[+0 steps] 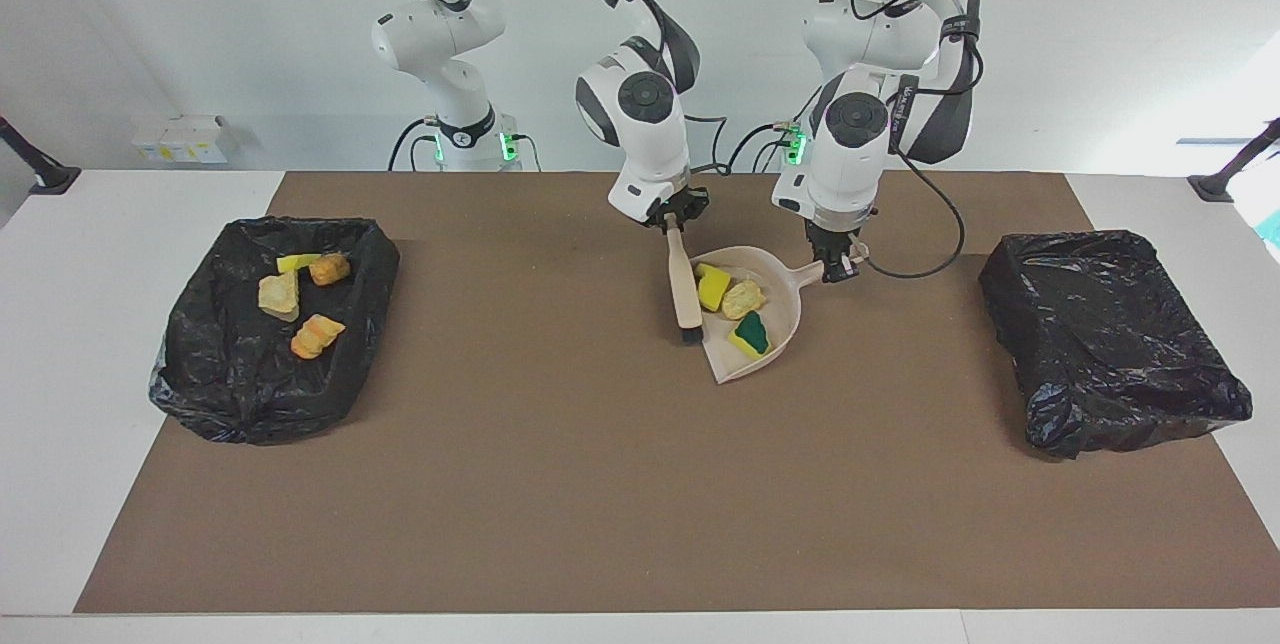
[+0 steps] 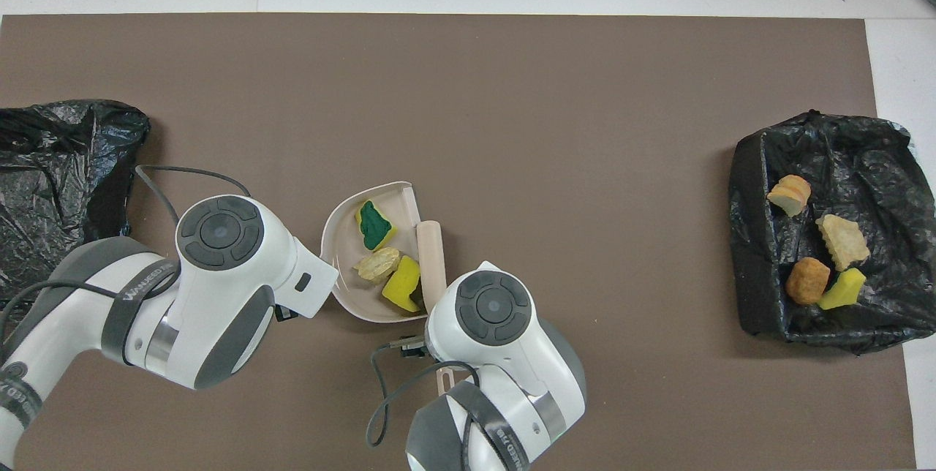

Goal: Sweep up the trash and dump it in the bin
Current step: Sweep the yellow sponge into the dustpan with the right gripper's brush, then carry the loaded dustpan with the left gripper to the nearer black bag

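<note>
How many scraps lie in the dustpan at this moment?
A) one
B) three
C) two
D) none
B: the dustpan holds a plain yellow sponge bit, a tan foam lump and a green-faced sponge bit.

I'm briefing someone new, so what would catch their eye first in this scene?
Mid-table, the right pincer holds a brush against the mouth of a dustpan, held by the left pincer, with three scraps inside. Four more scraps lie in the black bin at the right arm's end.
</note>
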